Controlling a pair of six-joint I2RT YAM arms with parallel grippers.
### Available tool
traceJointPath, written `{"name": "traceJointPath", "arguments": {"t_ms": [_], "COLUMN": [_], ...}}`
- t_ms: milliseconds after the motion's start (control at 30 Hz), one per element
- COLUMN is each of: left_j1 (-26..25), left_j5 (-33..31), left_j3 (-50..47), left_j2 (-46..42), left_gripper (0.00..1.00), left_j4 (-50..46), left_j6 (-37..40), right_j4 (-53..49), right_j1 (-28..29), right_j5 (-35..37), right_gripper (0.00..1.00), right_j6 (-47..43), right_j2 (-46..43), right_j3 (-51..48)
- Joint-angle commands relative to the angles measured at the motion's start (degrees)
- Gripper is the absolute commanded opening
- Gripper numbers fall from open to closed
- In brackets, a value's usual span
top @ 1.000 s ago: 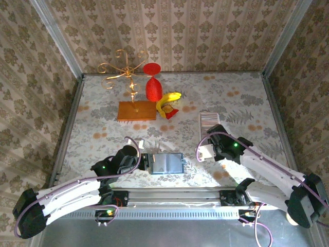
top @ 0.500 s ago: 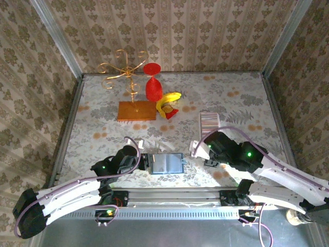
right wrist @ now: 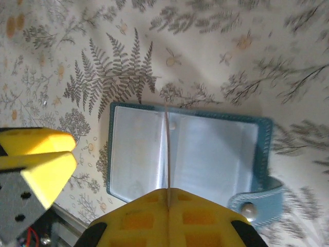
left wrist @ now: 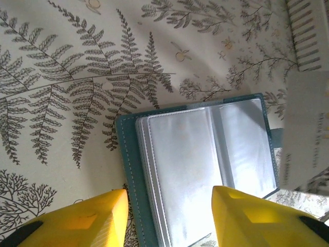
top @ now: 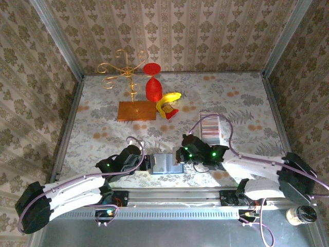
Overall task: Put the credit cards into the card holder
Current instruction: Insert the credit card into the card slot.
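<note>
The card holder, a teal-covered booklet of clear sleeves, lies open and flat on the fern-print table near the front edge. It spreads across the right wrist view and the left wrist view. My right gripper is shut on one of the credit cards, a thin pale card seen edge-on and upright over the holder's fold. That card shows blurred in the left wrist view. My left gripper stands open over the holder's left edge, gripping nothing.
A long ribbed, striped rack lies behind and to the right of the holder. The holder's snap strap sticks out to the right. A gold wire stand on a wooden base, a red goblet and a banana stand at the back.
My right gripper has swung left from beside the ribbed rack to above the open holder, carrying the card. My left gripper's jaws have widened at the holder's left edge.
</note>
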Motion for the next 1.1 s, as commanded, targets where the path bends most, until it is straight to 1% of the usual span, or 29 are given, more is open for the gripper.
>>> {"name": "traceJointPath", "arguments": {"t_ms": [0, 67, 200, 367, 433, 500, 633, 833, 1000, 1067], "left_j1": [0.47, 0.46, 0.46, 0.41, 0.34, 0.37, 0.29, 0.33, 0.25, 0.14], "left_j5": [1.67, 2.19, 2.65, 2.87, 2.96, 3.33, 3.97, 3.88, 4.01, 3.97], "left_j3": [0.19, 0.45, 0.63, 0.1, 0.23, 0.58, 0.72, 0.75, 0.72, 0.72], "left_j2": [1.86, 3.17, 4.63, 5.01, 5.35, 5.96, 7.14, 8.56, 9.61, 9.94], "left_gripper": [0.48, 0.48, 0.48, 0.45, 0.44, 0.43, 0.42, 0.36, 0.34, 0.33], "left_j4": [1.67, 2.31, 2.68, 3.24, 2.95, 2.67, 3.37, 3.33, 3.25, 3.24], "left_j6": [-1.2, -1.29, -1.2, -1.11, -0.88, -0.5, -0.5, -0.67, -0.76, -0.85], "right_j4": [12.98, 16.61, 15.79, 11.73, 12.15, 12.93, 13.66, 18.03, 19.55, 19.52], "right_j1": [1.07, 1.07, 1.16, 1.17, 1.16, 1.16, 1.16, 1.16, 1.16, 1.16], "right_j5": [-2.25, -3.2, -3.06, -0.31, 0.25, 0.49, 1.0, -0.42, -0.98, -1.08], "right_gripper": [0.0, 0.0, 0.0, 0.0, 0.0, 0.0, 0.0, 0.0, 0.0, 0.0], "right_j6": [10.63, 12.16, 12.31, 11.66, 12.53, 13.12, 13.26, 14.27, 14.32, 14.27], "right_j2": [3.36, 5.44, 8.32, 6.59, 6.57, 4.26, 3.39, 4.96, 5.78, 7.57], "right_j3": [-0.76, -1.81, -1.7, -3.41, -4.97, -6.42, -7.36, -7.85, -7.85, -7.78]}}
